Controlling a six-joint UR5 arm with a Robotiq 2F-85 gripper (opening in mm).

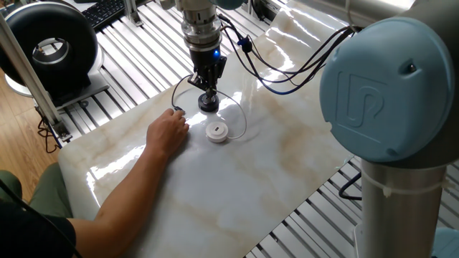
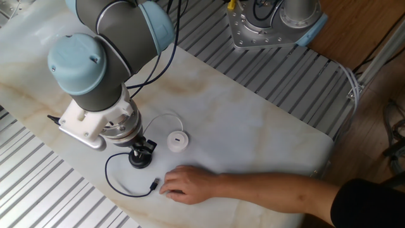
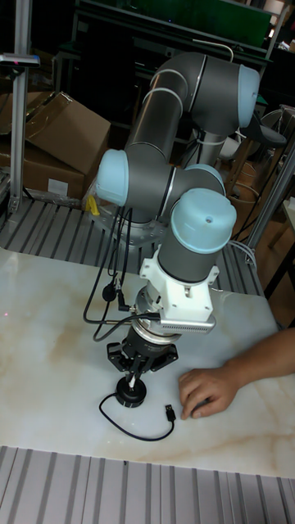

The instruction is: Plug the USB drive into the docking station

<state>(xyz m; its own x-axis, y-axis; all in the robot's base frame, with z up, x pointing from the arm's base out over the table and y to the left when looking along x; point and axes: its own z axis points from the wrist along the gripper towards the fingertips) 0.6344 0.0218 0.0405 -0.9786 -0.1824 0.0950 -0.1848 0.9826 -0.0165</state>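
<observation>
**Nothing is plugged in yet, and your claw is down on the black puck.**

Your gripper sits right on top of the docking station, with its fingers close together around the little middle part of that black puck, but you cannot tell for sure if they are really pinching it. The white puck lies flat just beside it, not touching, and its thin white cable curls away behind. The dark plug on the black cable lies loose on the table, right next to a person's hand. So the joining part is all left to do. You have lots of open table on the far side of the pucks. The near side is tight: the hand and the cable loop are close, and the table edge is not far beyond them.
</observation>
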